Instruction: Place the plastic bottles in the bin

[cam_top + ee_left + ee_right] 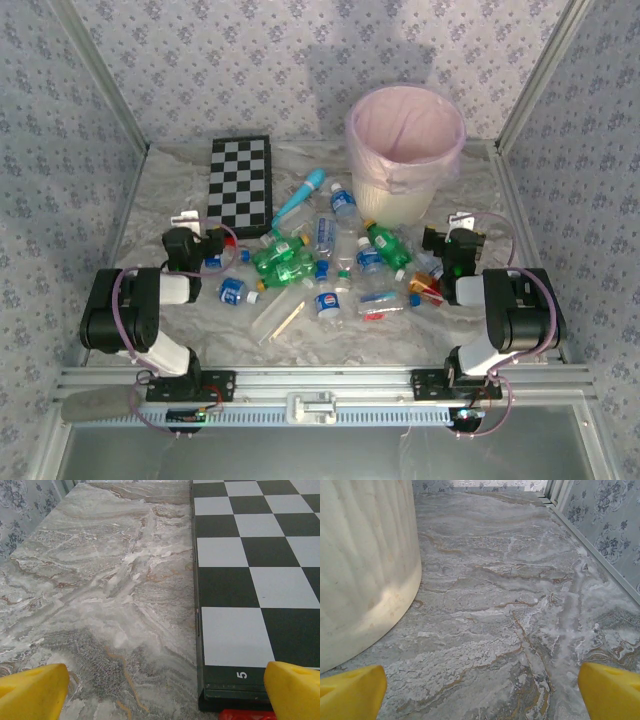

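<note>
Top external view: the bottles (320, 262) are lying in a loose heap across the middle of the frame, clear ones with blue labels and caps mixed with green ones. All those showing are resting on the table (160, 195). The bin (400, 200) is standing upright above and to the right of the heap, its pink liner folded over the rim. One green bottle is lying just below its base. A board (240, 185) is lying flat at the upper left of the heap, and a teal wand (298, 197) is lying slantwise between board and bin.

The left gripper (190, 228) is sitting at the left edge of the heap, pointing toward the top of the frame, with a blue-labelled bottle just to its lower right. The right gripper (460, 228) is sitting at the right edge of the heap, below and to the right of the bin. From here the gap between the fingers is too small to judge.

Left wrist view: the yellow fingers (32, 692) are showing in the two lower corners, spread wide with nothing between them, so this gripper is released. Marbled table is taking up the left half of the frame, and the board's black and white squares are taking up the right half. A digit 5 is showing on the board's near edge, with a scrap of something red just below it.

Right wrist view: the yellow fingers are again sitting far apart in the lower corners, gripping nothing. The bin's cream wall is rising along the left side of the frame, and bare table is stretching away to the upper right.
</note>
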`<state>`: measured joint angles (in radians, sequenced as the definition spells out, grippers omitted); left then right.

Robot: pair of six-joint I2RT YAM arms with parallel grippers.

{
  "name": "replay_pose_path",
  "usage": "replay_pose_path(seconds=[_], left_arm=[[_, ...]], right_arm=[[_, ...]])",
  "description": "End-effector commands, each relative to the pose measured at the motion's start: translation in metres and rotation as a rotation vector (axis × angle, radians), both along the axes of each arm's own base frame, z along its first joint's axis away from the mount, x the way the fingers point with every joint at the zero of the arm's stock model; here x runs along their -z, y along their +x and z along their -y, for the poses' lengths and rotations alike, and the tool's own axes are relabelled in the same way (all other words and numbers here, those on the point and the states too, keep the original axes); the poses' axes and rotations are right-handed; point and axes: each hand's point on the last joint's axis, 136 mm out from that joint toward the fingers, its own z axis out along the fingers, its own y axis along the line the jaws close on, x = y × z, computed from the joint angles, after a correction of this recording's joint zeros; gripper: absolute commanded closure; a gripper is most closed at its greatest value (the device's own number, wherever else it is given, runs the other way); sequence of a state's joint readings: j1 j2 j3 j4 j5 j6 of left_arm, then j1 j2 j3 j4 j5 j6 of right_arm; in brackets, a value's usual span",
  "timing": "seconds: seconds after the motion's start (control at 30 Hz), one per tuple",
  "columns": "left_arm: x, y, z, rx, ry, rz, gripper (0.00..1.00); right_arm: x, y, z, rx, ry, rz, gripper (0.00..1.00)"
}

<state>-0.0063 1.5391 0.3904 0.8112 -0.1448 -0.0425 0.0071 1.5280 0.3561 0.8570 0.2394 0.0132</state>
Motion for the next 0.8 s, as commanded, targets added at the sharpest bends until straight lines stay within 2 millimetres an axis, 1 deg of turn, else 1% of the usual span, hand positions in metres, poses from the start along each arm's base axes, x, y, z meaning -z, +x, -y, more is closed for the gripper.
replay_pose_path(seconds=[0.0,0.77], left_arm=[[-0.0109,0.0067,-0.0002,0.006,-0.004,0.032,0.00],[-0.0113,0.0071,0.0000,0.008,-0.004,0.033,0.00]], right_arm=[[-0.0081,0.0040,0.0014,0.008,-0.015,0.024,0.00],[-0.0071,0.0040,0.0016,0.001,-0.004,0.020,0.00]])
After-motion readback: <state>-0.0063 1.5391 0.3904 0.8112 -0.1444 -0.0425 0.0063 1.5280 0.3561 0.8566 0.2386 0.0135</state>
